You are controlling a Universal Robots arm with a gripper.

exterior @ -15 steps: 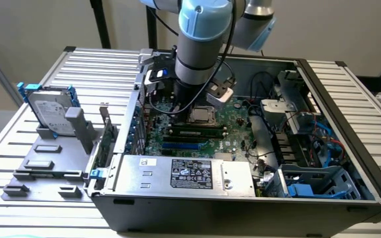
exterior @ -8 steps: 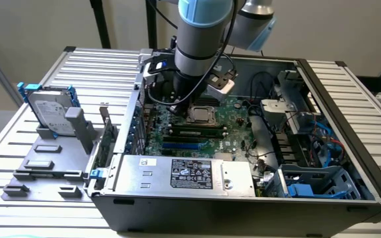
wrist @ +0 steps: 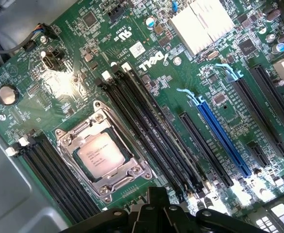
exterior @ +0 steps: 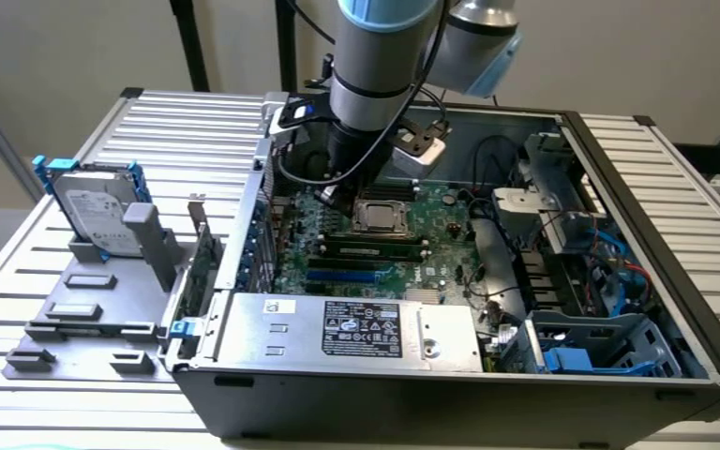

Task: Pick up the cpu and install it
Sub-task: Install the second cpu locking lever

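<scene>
The cpu (wrist: 100, 156) sits flat in its socket on the green motherboard (wrist: 147, 58), framed by the silver retention bracket (wrist: 103, 160), with black memory slots (wrist: 147, 131) running alongside it. In the exterior view the arm (exterior: 379, 66) reaches down into the open computer case (exterior: 660, 281), and the gripper (wrist: 156, 213) hangs just above the board near the socket, apart from the chip. Its dark fingertips seem pressed together on nothing, though the wrist view catches just their ends.
</scene>
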